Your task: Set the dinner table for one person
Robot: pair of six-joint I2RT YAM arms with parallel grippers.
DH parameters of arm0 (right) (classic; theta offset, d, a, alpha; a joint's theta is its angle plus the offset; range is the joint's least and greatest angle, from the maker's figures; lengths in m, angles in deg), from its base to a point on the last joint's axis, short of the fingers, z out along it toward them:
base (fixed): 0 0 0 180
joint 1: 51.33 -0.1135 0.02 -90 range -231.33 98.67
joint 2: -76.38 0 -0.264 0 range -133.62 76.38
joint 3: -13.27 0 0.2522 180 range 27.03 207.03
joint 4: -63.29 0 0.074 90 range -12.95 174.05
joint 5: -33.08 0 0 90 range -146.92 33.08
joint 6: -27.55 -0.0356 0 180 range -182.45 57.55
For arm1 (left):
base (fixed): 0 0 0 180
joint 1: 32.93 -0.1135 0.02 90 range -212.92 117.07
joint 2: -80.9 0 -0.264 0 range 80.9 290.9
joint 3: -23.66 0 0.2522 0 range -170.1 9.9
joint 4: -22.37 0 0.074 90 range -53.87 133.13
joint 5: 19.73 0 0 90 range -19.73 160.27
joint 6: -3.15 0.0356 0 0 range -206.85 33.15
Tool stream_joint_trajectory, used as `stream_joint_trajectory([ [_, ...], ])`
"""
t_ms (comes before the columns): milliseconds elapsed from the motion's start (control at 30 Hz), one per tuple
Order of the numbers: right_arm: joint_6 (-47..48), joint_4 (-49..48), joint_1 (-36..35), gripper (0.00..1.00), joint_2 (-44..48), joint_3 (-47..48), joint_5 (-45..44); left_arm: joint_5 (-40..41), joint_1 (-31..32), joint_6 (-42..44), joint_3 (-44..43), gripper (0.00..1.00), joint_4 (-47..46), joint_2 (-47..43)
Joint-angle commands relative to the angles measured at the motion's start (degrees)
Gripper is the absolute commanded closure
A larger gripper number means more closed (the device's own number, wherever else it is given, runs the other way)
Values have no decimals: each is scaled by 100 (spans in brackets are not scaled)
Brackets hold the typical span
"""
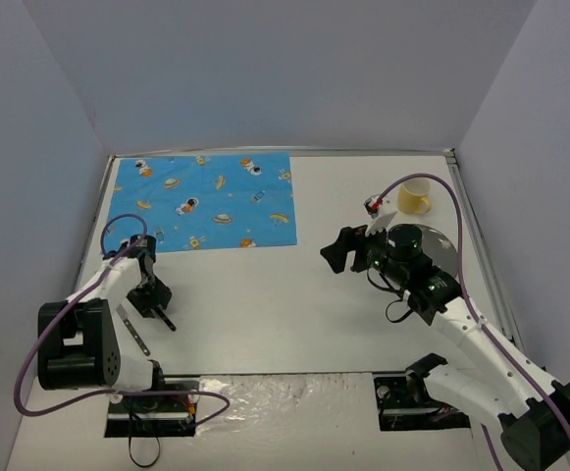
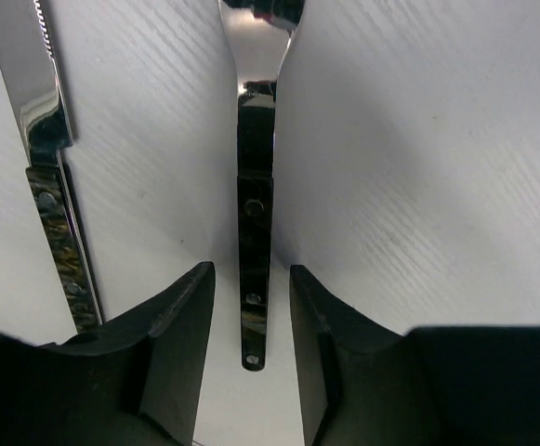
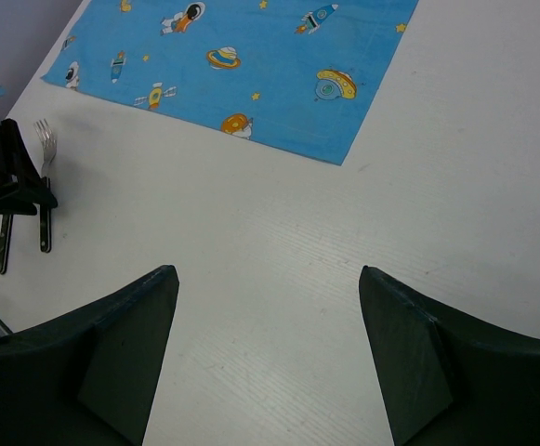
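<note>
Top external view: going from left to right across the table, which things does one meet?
knife → left gripper → right gripper → yellow cup. The blue mat and the plate overlap others, so they are left out.

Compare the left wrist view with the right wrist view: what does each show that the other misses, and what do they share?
Only the left wrist view: the fingers of the left gripper standing open on either side of the black handle of the fork, with a gap each side, and the serrated blade of a knife beside it. Only the right wrist view: the blue cartoon-print mat and the open right gripper. Both: the white dinner table and the fork.
</note>
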Motion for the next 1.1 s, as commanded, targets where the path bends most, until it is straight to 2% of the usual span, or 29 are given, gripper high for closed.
stream_joint_trajectory([
  [0,-130,-346,-37,24,-73,118,35,-181,13,-40,-270,58,390,-528],
  [200,-342,-286,-34,22,-446,186,-266,-172,253,362,-1233,38,541,-814],
  [267,-367,-211,-24,21,-572,218,-474,-184,581,603,-1568,35,277,-790],
  [367,-436,-176,19,20,-684,235,-713,-149,1180,993,-1993,34,-304,-436],
  [467,-474,-118,85,21,-740,254,-835,-67,1859,1211,-2639,34,-772,398],
  [633,-488,6,142,20,-726,258,-1020,-35,2431,1372,-3556,35,-1675,1796],
  [800,-587,116,151,18,-558,126,-1182,-67,2787,1508,-4371,35,-1954,2939],
  [1067,-714,185,159,4,-301,-123,-1496,2,2976,1614,-4819,35,-2265,3658],
])
